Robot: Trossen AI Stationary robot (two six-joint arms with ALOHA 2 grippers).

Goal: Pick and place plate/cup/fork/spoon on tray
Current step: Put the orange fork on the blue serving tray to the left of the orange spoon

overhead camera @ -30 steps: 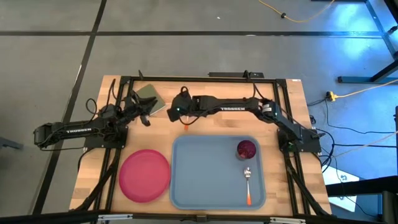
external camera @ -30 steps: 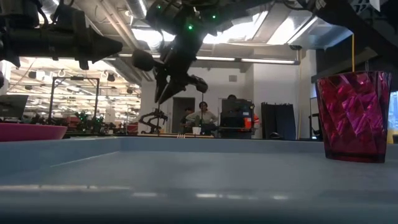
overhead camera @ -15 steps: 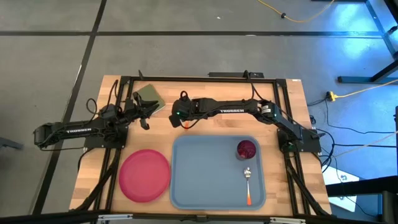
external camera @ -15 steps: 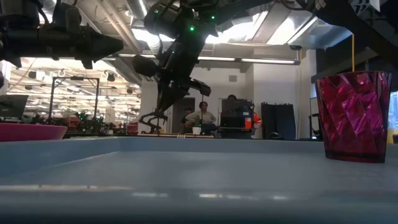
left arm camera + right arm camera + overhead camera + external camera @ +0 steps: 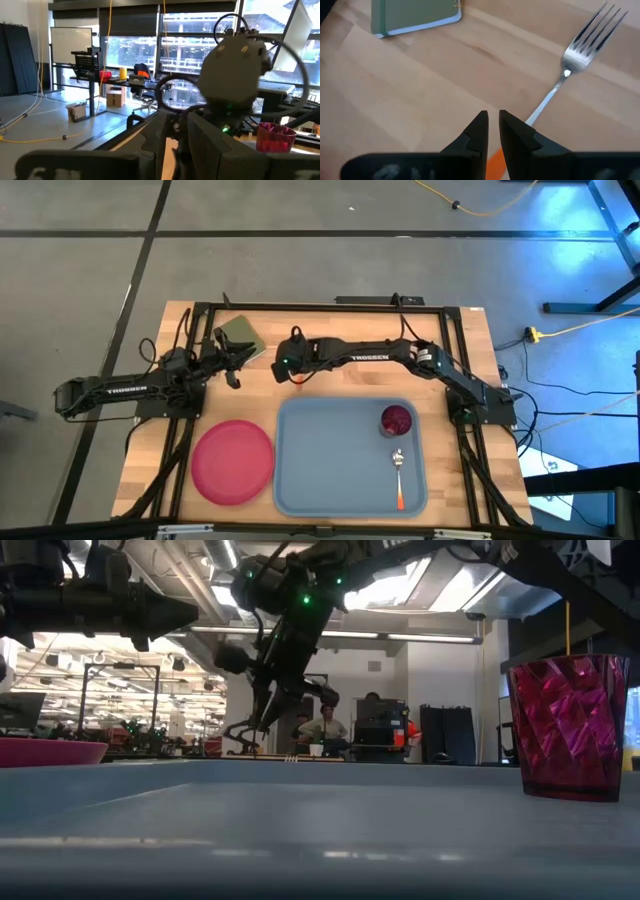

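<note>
The fork (image 5: 580,42) lies flat on the wooden table, silver tines away from me, its orange handle (image 5: 495,161) running under my fingertips. My right gripper (image 5: 493,125) hangs just above the handle, pointing down, fingers nearly together; in the high view it is (image 5: 291,373) beyond the tray's far left corner. The light-blue tray (image 5: 330,470) holds the dark-red cup (image 5: 396,420) and the spoon (image 5: 398,476). The pink-red plate (image 5: 233,462) lies on the table left of the tray. My left gripper (image 5: 236,366) waits nearly closed, raised, near the olive-green pad (image 5: 241,336).
The olive-green pad (image 5: 415,15) lies on the wood a short way left of the fork. A black frame (image 5: 330,307) runs round the table's edges. In the low view the cup (image 5: 570,725) stands at the right and the plate's rim (image 5: 50,750) at the left.
My right gripper has come down toward the table over the fork and shifted a little toward the tray. The fork, cup, spoon and plate have stayed where they were.
</note>
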